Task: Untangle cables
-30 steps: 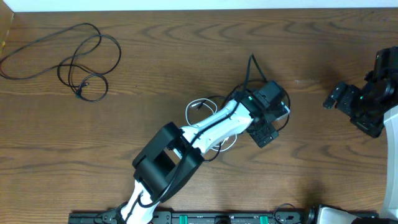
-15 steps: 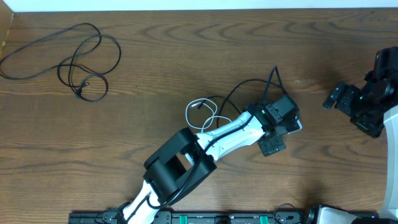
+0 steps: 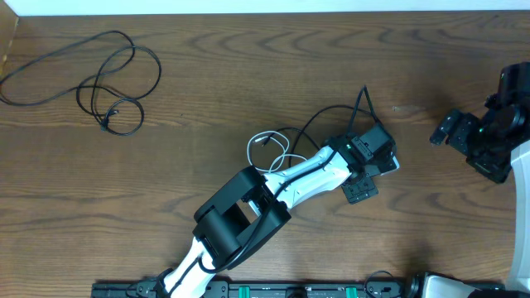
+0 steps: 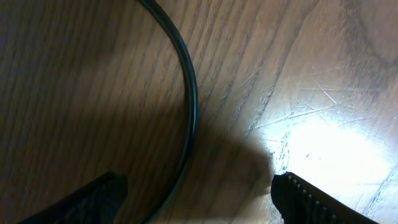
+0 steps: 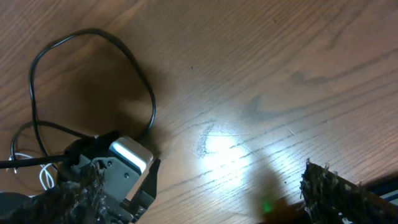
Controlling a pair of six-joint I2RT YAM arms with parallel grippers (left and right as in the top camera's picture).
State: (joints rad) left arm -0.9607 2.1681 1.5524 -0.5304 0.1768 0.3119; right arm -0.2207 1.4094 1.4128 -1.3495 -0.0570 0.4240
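A wide stretch of bare wooden bench [image 3: 248,66] lies open along the far side and between the two arms. The left arm [image 3: 281,184] slants from the near edge to the centre, barring that path. A black cable loop [image 3: 327,111] and a white cable [image 3: 263,136] crowd its far side. A second black cable [image 3: 103,83] sprawls at far left, and the right gripper [image 3: 440,131] occupies the right edge.

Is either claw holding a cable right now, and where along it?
Nothing is held. The left gripper stands open astride the black cable, not pinching it; the right gripper is open and empty.
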